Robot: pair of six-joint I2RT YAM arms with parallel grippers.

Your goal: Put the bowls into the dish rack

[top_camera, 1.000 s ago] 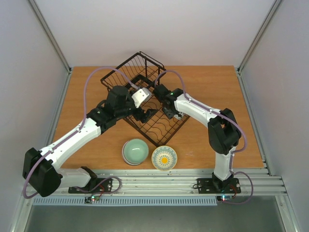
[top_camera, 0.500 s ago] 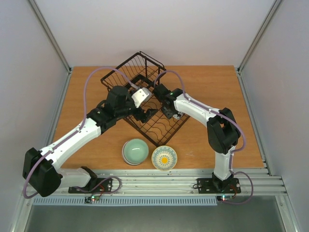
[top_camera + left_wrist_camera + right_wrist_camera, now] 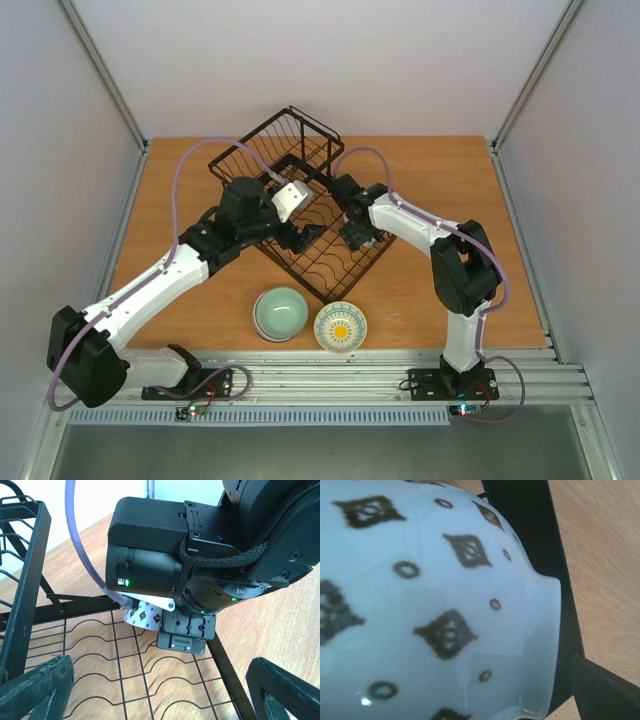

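Note:
The black wire dish rack (image 3: 268, 150) stands at mid table, turned diagonally. My right gripper (image 3: 355, 235) hangs over its right side at a blue-and-white patterned bowl (image 3: 430, 605), which fills the right wrist view. The one right finger (image 3: 605, 690) in view stands clear of the bowl's rim, so the jaws are open. The left wrist view shows that bowl (image 3: 145, 617) on its side on the rack's wire floor, under the right wrist. My left gripper (image 3: 160, 700) is open over the rack floor, nothing between its fingers. A mint green bowl (image 3: 280, 312) and a white bowl with a yellow centre (image 3: 341, 327) sit in front of the rack.
The rack's raised basket section (image 3: 290, 135) is at the back, behind both wrists. Purple cables loop over both arms. Metal frame posts line the table's left and right sides, and bare wood lies right of the rack.
The right wrist has shifted slightly back and right, and its jaws have spread off the patterned bowl. The left arm and the two front bowls have not moved.

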